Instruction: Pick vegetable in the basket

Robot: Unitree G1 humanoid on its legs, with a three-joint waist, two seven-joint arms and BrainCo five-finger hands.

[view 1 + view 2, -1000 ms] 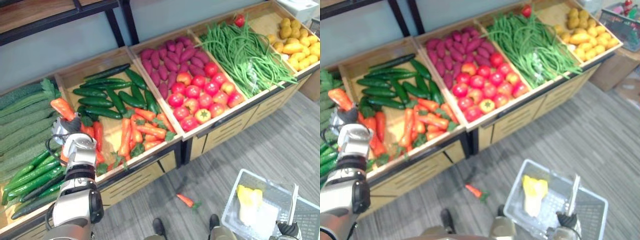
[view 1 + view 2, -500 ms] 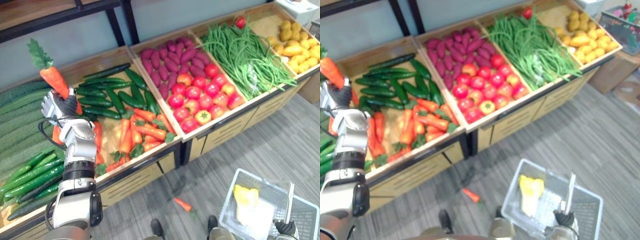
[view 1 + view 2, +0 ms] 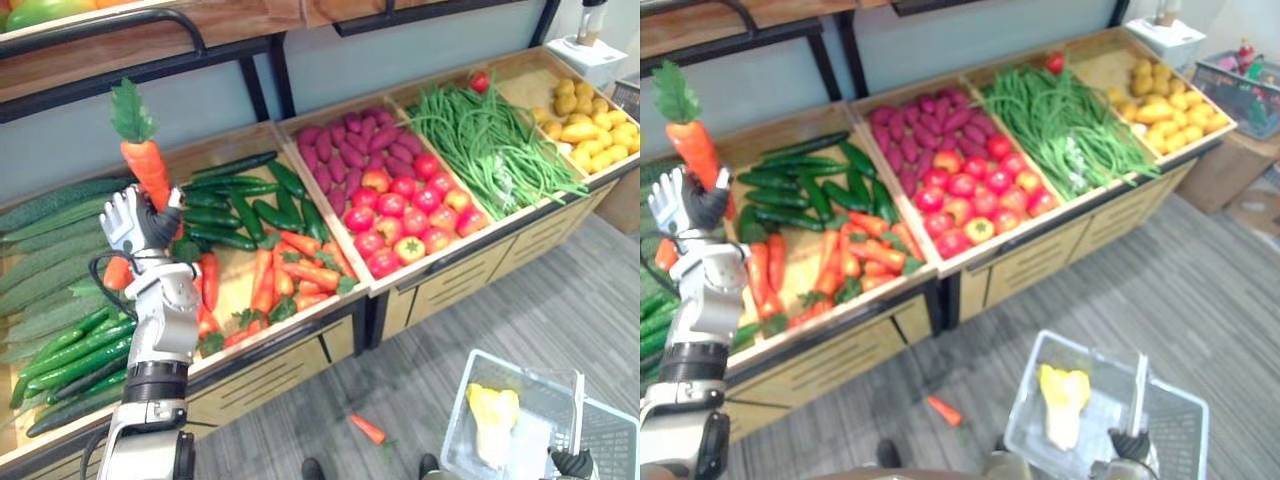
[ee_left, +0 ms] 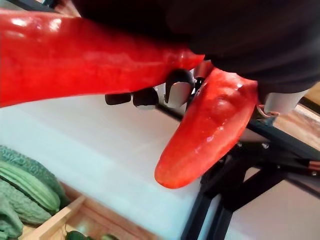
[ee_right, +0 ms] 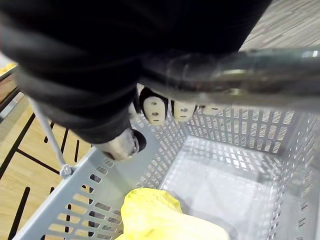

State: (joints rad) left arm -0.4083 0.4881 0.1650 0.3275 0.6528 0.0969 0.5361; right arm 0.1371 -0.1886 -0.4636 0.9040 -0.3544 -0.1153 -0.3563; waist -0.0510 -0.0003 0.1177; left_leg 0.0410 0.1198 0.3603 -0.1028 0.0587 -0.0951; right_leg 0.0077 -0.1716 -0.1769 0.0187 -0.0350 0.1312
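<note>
My left hand (image 3: pixel 135 222) is raised over the left end of the carrot bin, shut on an orange carrot (image 3: pixel 146 172) that stands upright with its green top up. In the left wrist view the carrot's tip (image 4: pixel 209 131) pokes out past the dark fingertips (image 4: pixel 146 97). Low at the right, my right hand (image 3: pixel 570 462) is shut on the metal handle (image 5: pixel 235 71) of a pale grey perforated basket (image 3: pixel 525 362). A yellow vegetable (image 3: pixel 492 415) lies inside the basket (image 5: pixel 235 131).
Wooden crates hold cucumbers (image 3: pixel 235 195), carrots (image 3: pixel 290 270), purple sweet potatoes (image 3: pixel 345 145), tomatoes (image 3: pixel 410 205), green beans (image 3: pixel 490 135) and yellow produce (image 3: pixel 585 110). Bitter gourds (image 3: pixel 50 250) lie at the far left. A loose carrot (image 3: pixel 367 429) rests on the grey floor. A dark shelf frame (image 3: pixel 250 75) stands behind.
My left hand has lifted the carrot from the bin up to an upright hold above it. The camera view has also shifted. The right hand still holds the basket.
</note>
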